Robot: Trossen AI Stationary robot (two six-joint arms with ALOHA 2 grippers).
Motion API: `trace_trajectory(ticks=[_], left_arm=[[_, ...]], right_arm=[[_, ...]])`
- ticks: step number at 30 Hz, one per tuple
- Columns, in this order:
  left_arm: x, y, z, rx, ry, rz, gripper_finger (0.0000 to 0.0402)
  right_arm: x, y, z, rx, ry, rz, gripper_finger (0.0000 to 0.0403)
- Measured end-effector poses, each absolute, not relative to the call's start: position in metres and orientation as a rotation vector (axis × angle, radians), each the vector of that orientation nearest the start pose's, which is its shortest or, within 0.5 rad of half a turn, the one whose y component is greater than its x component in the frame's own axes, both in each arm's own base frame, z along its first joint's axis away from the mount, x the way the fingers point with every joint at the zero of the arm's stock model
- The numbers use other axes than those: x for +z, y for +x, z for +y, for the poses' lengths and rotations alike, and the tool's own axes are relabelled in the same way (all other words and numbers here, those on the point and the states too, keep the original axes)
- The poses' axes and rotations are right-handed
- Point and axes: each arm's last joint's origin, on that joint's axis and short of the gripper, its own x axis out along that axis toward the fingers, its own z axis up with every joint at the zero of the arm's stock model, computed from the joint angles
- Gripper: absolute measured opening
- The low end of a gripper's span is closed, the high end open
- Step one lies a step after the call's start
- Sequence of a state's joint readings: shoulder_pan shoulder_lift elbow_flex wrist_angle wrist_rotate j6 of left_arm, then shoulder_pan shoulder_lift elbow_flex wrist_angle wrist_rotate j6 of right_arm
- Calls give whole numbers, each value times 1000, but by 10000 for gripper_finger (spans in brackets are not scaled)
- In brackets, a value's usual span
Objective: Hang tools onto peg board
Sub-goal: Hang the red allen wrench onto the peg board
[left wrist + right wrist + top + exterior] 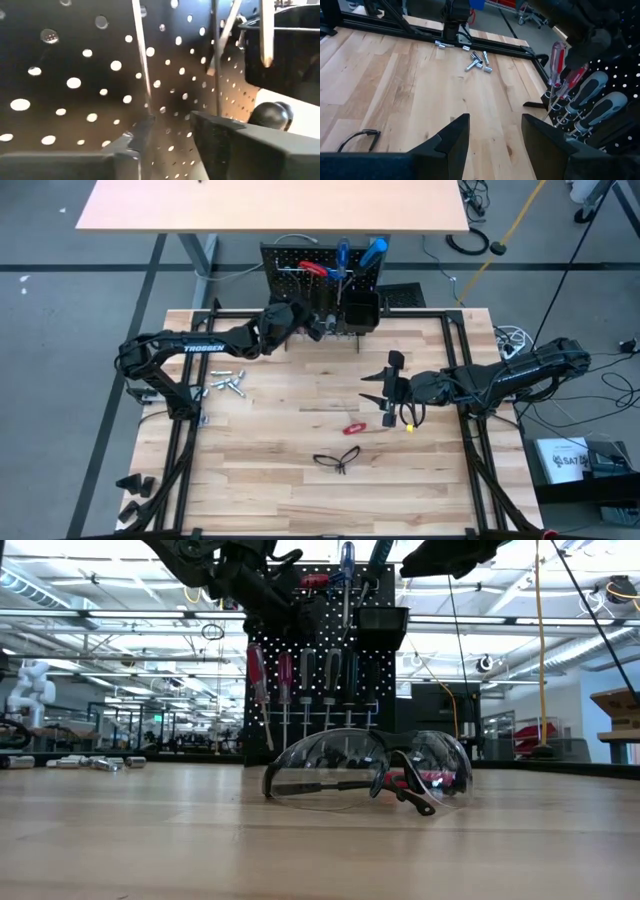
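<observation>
The peg board (300, 258) stands upright at the table's far edge. Red-handled (258, 675) and grey-and-black-handled screwdrivers (330, 675) hang in a row on it. A blue screwdriver (346, 565) hangs beside its black bin (380, 625). My left gripper (318, 328) is close to the board's face, open, with a thin metal shaft (142, 65) ending at one finger (142, 132). My right gripper (388, 385) hovers open over the table's middle, nothing between its fingers. A small red tool (355, 428), black-framed glasses (337, 458) and silver pieces (228, 383) lie on the table. My left gripper is open, and the thin shaft's lower end (149, 112) meets the inner edge of one finger. I cannot tell whether that finger touches it. The fingers come at the board nearly level from the table's near side.
The board's row of hanging handles (590, 90) is to one side of my right gripper (495, 135). The black frame rails (470, 370) run along the table's sides. Bare wood lies between the glasses and the silver pieces.
</observation>
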State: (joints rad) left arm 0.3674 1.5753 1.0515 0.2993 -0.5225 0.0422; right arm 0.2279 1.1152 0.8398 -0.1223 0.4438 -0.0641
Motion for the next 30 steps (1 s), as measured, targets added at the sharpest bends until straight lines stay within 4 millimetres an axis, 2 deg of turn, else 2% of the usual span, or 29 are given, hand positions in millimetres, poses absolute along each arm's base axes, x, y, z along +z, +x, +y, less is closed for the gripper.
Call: trace_trajectory(ticks=[4,9,13,16,20,23,26,30], left_arm=[[279,323,132,876,88,291,166],[297,310,114,861,91,306,194],[317,294,88,754,54,307,203],[319,278,67,648,38,419,204],[309,256,35,363,10,653,204],[289,245,11,111,-26,753,204],[271,241,-12,2,-37,682,203],[240,237,-33,-94,-14,553,203]], right_arm=[[295,239,43,-201,-193,383,171],[295,239,43,-205,-170,384,171],[295,239,43,-207,-163,385,171],[293,238,43,-213,-132,396,171],[289,240,43,-215,-101,416,171],[284,246,46,-159,-61,436,171],[271,255,52,-48,-15,500,171],[241,266,64,156,-13,668,171]])
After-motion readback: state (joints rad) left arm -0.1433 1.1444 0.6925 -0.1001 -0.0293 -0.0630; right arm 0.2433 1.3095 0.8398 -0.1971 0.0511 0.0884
